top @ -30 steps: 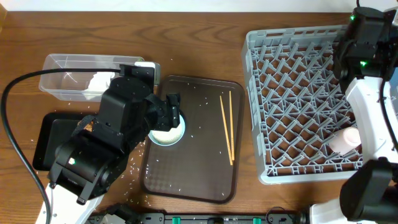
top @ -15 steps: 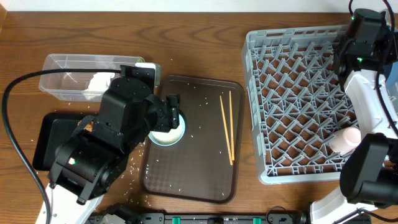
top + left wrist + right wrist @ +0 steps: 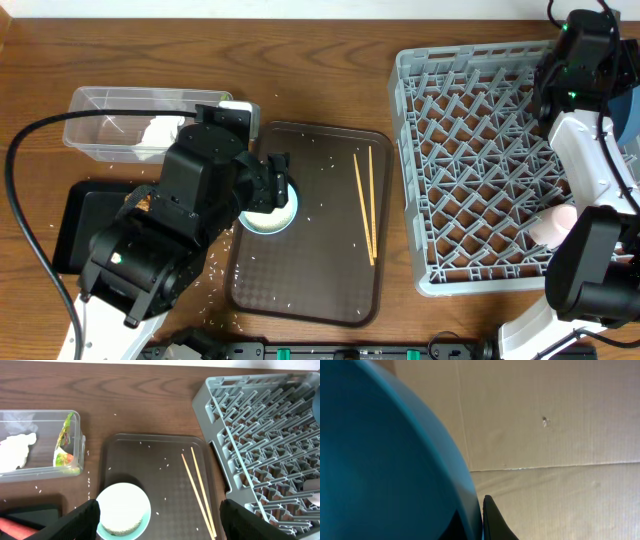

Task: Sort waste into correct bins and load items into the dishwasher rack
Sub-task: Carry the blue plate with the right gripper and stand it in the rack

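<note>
Overhead, the left gripper hangs over the small white bowl on the left side of the brown tray; the left wrist view shows its jaws wide, flanking that bowl; the right wrist view shows the right gripper pinched shut on the large dark-blue dish.

White bowl, chopsticks on brown tray; grey rack right.
</note>
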Controlling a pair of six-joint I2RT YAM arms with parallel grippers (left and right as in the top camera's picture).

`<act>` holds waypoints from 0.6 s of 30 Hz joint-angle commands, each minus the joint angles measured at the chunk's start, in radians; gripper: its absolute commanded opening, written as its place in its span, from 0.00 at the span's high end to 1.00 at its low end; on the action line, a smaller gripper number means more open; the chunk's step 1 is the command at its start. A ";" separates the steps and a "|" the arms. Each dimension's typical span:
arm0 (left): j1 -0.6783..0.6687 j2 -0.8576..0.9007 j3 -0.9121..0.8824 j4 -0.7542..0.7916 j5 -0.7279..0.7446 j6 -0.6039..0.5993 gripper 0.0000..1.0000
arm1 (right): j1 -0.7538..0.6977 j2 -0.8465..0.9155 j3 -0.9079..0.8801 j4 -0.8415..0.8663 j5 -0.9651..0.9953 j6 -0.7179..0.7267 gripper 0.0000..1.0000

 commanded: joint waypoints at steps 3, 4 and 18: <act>-0.003 0.013 0.014 -0.008 -0.004 0.013 0.23 | 0.025 0.000 0.005 -0.051 -0.015 0.052 0.93; -0.003 0.013 0.014 -0.008 -0.004 0.013 0.22 | 0.028 0.000 0.005 -0.055 -0.016 0.062 0.85; -0.003 0.013 0.014 -0.040 -0.004 0.013 0.22 | 0.098 -0.019 0.005 -0.015 0.026 0.092 0.21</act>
